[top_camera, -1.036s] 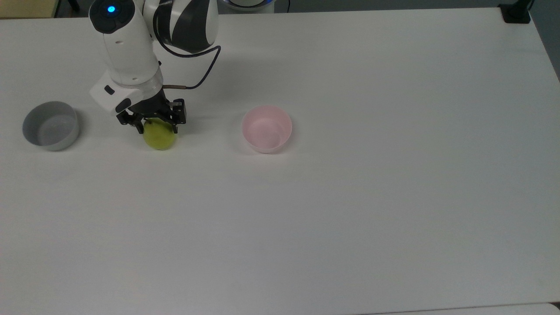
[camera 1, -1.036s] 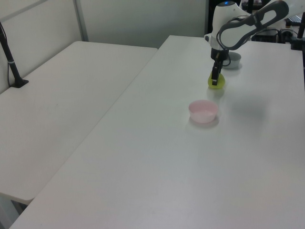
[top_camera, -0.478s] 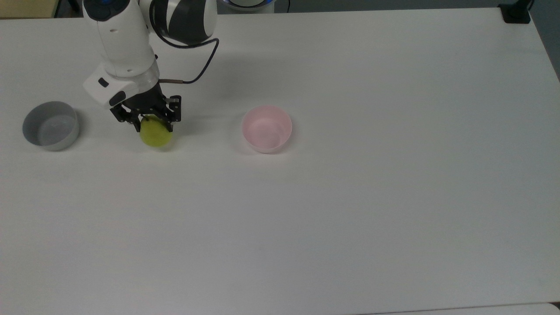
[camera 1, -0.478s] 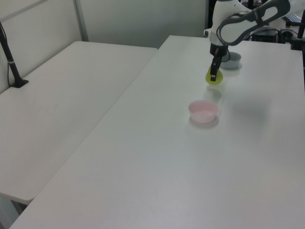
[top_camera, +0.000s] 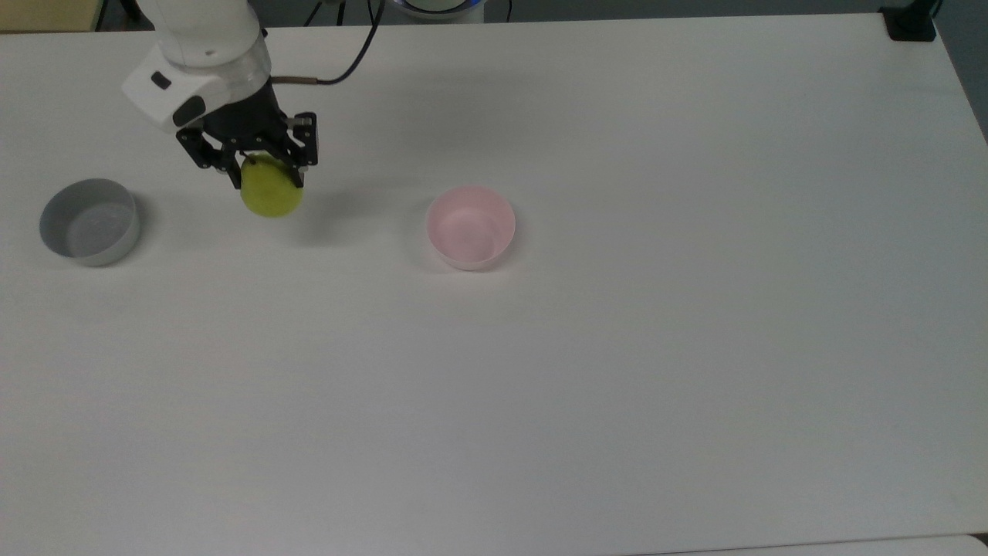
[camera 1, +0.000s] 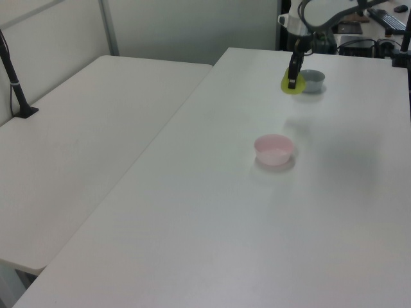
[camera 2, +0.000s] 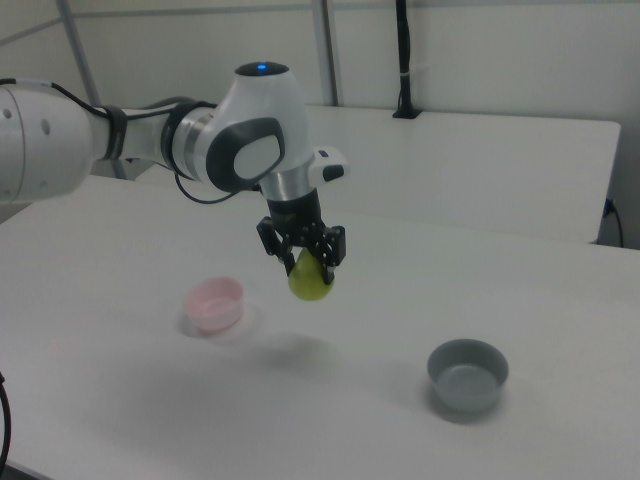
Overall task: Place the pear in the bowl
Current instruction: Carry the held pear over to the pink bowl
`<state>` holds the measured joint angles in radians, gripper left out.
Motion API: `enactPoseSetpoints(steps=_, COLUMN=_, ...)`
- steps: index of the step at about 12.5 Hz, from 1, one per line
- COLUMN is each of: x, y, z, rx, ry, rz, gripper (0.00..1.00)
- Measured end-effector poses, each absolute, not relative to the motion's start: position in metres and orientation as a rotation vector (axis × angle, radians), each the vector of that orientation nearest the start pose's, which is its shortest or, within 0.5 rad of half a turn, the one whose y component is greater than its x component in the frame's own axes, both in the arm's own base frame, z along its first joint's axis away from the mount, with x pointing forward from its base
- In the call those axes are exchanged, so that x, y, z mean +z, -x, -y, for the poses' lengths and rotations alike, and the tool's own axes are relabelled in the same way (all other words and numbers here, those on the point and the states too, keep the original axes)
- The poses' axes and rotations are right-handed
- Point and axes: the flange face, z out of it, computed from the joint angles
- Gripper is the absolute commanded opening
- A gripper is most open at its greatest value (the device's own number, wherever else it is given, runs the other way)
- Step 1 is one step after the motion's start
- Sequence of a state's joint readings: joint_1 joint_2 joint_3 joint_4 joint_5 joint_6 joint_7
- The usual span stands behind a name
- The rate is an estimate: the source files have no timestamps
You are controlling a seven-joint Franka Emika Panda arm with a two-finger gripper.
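Observation:
The yellow-green pear (top_camera: 271,195) hangs in the air, clear of the white table (top_camera: 617,347), with my gripper (top_camera: 264,179) shut on its upper part. The right view shows the pear (camera 2: 311,280) well above the tabletop, held by the gripper (camera 2: 308,263). In the left view the pear (camera 1: 293,83) hangs from the gripper (camera 1: 292,81) in front of the grey bowl. The pale pink bowl (top_camera: 471,227) stands empty to the top view's right of the pear; it is also the pink bowl (camera 2: 215,303) at the right view's left and the pink bowl (camera 1: 274,149) nearer the camera in the left view.
A grey straight-sided bowl (top_camera: 90,221) stands empty at the top view's left, seen as the grey bowl (camera 2: 466,375) at the right view's lower right. A second white table (camera 1: 83,141) adjoins at the left view's left, with a black post (camera 1: 16,83) on it.
The gripper has risen with the pear in it, lifting it off the table; in the top view both shifted up and slightly left. Both bowls stayed put.

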<state>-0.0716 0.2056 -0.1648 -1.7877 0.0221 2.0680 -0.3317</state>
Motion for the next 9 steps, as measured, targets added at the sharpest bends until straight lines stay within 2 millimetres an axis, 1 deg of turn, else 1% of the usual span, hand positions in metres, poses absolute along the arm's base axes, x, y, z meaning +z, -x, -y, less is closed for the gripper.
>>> enactPoseSetpoints(steps=1, x=0.460, y=-0.606, z=0.137, rx=-0.099, ry=3.165, rz=0.148, gripper=0.06)
enactPoseSetpoints(steps=3, x=0.491, y=-0.600, z=0.127, rx=-0.101, ry=3.156, rz=0.170, gripper=0.10)
enactPoseSetpoints(steps=4, x=0.503, y=-0.596, z=0.122, rx=-0.106, ry=3.153, rz=0.178, gripper=0.10)
enactPoseSetpoints(steps=7, x=0.536, y=-0.585, z=0.115, rx=-0.164, ry=3.149, rz=0.195, gripper=0.10)
enactPoseSetpoints(steps=8, x=0.544, y=-0.579, z=0.111, rx=-0.153, ry=3.144, rz=0.204, gripper=0.10)
enactPoseSetpoints(steps=9, x=0.548, y=-0.575, z=0.107, rx=-0.135, ry=3.139, rz=0.212, gripper=0.10)
